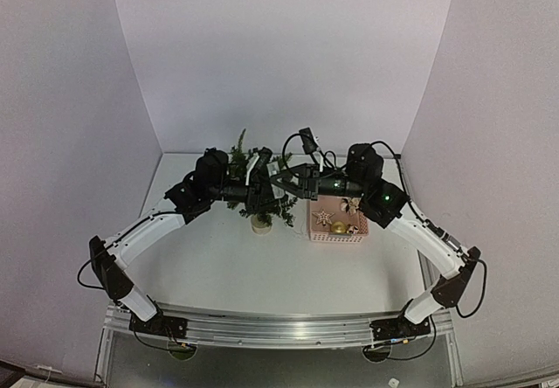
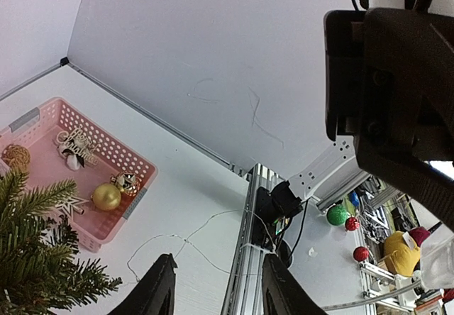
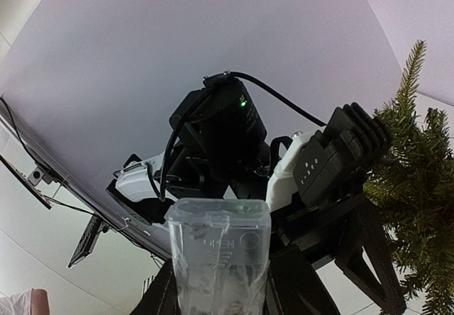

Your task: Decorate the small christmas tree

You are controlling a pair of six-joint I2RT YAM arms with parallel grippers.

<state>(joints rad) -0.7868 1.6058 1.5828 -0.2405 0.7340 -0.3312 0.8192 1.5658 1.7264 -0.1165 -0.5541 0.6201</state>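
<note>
The small christmas tree (image 1: 249,178) stands in a pale pot (image 1: 261,224) at mid-table; its branches (image 2: 32,258) also show in the left wrist view and at the right of the right wrist view (image 3: 418,187). My right gripper (image 3: 220,294) is shut on a clear plastic battery box (image 3: 220,258) marked OPEN, held up beside the tree (image 1: 284,181). My left gripper (image 2: 216,286) sits by the tree (image 1: 260,183); its jaws stand apart with nothing between them. A thin wire string (image 2: 184,240) trails over the table beyond the fingers.
A pink basket (image 1: 349,235) right of the tree holds a gold ball (image 2: 106,196), a star and other ornaments. The two wrists crowd close together above the tree. The metal rail (image 2: 241,272) marks the table's near edge.
</note>
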